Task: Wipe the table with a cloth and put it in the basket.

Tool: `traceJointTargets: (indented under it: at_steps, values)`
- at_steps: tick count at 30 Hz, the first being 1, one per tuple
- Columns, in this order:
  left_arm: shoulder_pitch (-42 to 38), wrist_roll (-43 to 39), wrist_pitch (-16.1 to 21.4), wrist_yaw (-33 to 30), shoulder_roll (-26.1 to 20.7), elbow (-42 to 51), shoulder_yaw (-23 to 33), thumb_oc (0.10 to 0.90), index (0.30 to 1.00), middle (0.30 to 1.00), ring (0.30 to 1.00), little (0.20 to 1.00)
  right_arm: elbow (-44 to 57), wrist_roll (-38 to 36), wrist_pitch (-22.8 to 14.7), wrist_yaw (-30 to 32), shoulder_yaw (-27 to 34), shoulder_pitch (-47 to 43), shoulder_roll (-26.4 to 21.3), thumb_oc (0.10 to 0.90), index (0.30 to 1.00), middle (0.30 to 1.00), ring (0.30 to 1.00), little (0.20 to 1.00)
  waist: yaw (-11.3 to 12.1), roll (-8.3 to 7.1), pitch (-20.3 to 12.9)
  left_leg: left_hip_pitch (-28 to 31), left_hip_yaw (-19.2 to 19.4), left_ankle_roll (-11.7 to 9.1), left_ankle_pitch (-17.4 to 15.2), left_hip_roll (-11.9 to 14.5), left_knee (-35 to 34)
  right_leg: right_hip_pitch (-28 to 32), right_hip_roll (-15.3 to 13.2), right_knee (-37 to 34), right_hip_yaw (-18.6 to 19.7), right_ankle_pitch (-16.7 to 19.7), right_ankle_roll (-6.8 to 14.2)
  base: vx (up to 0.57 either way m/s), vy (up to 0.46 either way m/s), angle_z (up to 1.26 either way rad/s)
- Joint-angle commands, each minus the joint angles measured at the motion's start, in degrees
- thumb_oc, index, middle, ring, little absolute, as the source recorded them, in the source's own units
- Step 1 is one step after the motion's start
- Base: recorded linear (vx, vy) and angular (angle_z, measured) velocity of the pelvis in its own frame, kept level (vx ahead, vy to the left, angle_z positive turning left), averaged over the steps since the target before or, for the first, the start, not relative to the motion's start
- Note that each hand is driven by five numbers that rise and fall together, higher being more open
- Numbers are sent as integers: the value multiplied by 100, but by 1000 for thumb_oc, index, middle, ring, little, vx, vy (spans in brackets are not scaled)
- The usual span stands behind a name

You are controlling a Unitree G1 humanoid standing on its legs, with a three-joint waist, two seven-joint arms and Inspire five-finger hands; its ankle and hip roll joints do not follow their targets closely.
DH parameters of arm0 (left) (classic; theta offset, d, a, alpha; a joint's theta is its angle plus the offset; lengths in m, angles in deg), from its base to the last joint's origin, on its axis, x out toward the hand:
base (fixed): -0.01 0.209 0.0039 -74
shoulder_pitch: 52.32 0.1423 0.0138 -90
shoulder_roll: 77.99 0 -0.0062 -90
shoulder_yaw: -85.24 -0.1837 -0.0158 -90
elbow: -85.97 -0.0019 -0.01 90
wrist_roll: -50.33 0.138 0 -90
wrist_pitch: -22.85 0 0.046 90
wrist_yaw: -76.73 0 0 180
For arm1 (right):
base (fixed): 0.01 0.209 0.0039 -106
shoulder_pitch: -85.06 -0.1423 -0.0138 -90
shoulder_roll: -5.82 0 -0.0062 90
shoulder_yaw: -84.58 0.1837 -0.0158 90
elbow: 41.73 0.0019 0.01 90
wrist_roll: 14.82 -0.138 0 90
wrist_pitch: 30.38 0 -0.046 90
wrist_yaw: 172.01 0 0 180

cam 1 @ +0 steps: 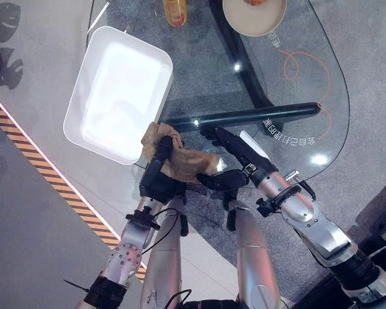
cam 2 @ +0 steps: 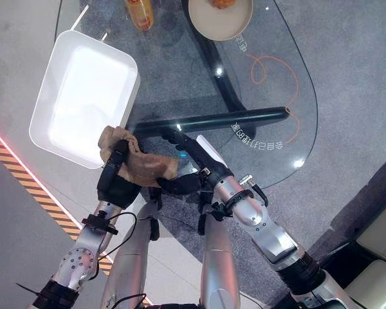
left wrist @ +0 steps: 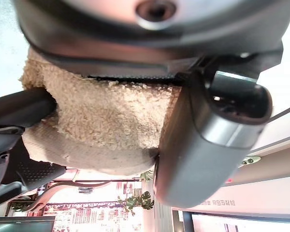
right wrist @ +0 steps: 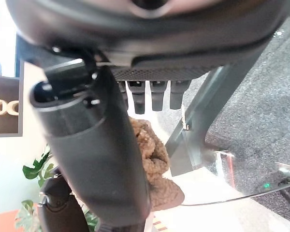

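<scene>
A tan fluffy cloth [cam 1: 183, 161] is held bunched in the air above the near edge of the glass table [cam 1: 296, 90]. My left hand [cam 1: 158, 181] is shut on the cloth's left part, one finger lying over its top. In the left wrist view the cloth [left wrist: 106, 116] presses against the palm, with the thumb [left wrist: 208, 145] beside it. My right hand [cam 1: 237, 149] is open, its fingers straight over the glass just right of the cloth and its thumb reaching towards the cloth's lower edge. The white basket [cam 1: 116, 90], an empty rectangular tub, stands just beyond the cloth to the left.
A round plate [cam 1: 254, 18] with food and an orange bottle [cam 1: 175, 11] stand at the table's far side. A dark bar [cam 1: 244, 116] of the table's frame runs under the glass beside the right hand. Striped floor tape [cam 1: 51, 174] runs along the left.
</scene>
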Motion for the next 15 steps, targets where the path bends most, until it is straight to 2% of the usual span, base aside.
traceJointTargets:
  at_steps: [1,4,8,15]
  values:
    - [-70,248,62,594,100,1102,141,100,300,300,300,200,498,-57,-456,437,500,-46,-39,800,900,900,900,900,56,-117,-157,149,575,144,-1031,-293,715,150,343,-868,-277,558,79,0,0,0]
    - [-32,299,121,640,104,1115,192,100,300,300,300,200,505,-221,-477,554,593,38,-11,800,900,900,900,900,45,-114,-157,164,581,142,-1034,-281,719,154,351,-850,-269,544,74,0,0,0]
    - [21,403,300,685,125,1154,272,100,300,300,300,200,534,-327,-493,421,689,252,73,800,900,900,900,900,24,-101,-157,172,589,141,-1035,-281,727,152,359,-829,-247,526,62,0,0,0]
    - [48,921,1050,847,-11,1173,765,100,300,300,300,200,385,-372,-406,222,798,611,25,800,900,900,900,900,10,-30,-157,170,599,116,-1025,-271,748,149,365,-789,-219,465,26,7,18,-1]
